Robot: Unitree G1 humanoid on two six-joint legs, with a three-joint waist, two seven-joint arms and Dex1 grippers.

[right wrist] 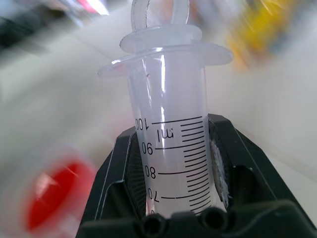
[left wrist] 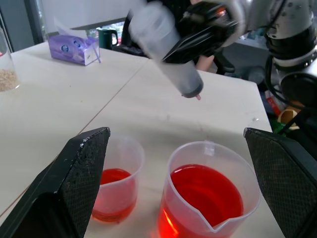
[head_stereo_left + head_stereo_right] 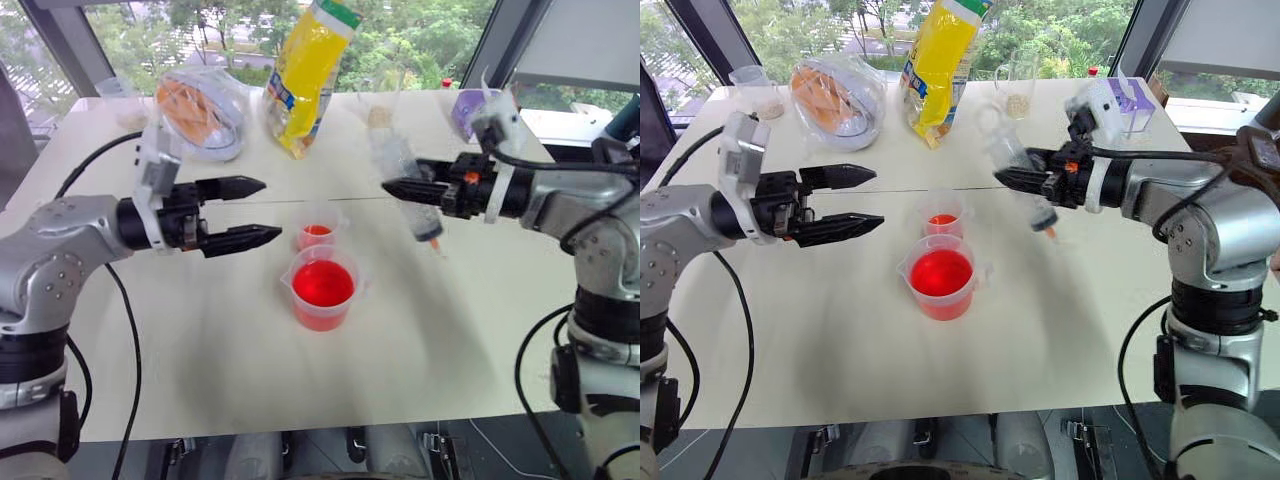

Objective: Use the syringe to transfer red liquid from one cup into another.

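**Operator:** Right wrist view first: my right gripper (image 1: 173, 163) is clamped across the barrel of the syringe (image 1: 171, 144), graduation marks facing the camera, plunger pushed fully in, barrel looking empty.

**Observer:** Which way does the syringe run?

**Operator:** In the left eye view its long axis is tilted off vertical: plunger end up and away from me, orange nozzle down and slightly to my right. It hangs above the table (image 3: 200, 350), nozzle clear of everything.

**Observer:** And the liquid?

**Operator:** The spouted beaker (image 3: 324, 290) holds most of the red liquid (image 3: 323, 283); it sits below the nozzle and to its left. The narrow cup (image 3: 317, 233) stands just behind the beaker, with a shallow red layer.

**Observer:** Left side?

**Operator:** My left gripper (image 3: 245, 213) is spread wide and holding nothing, level, pointing toward the cups. I judge the right arm must carry the nozzle leftward and down into the beaker.
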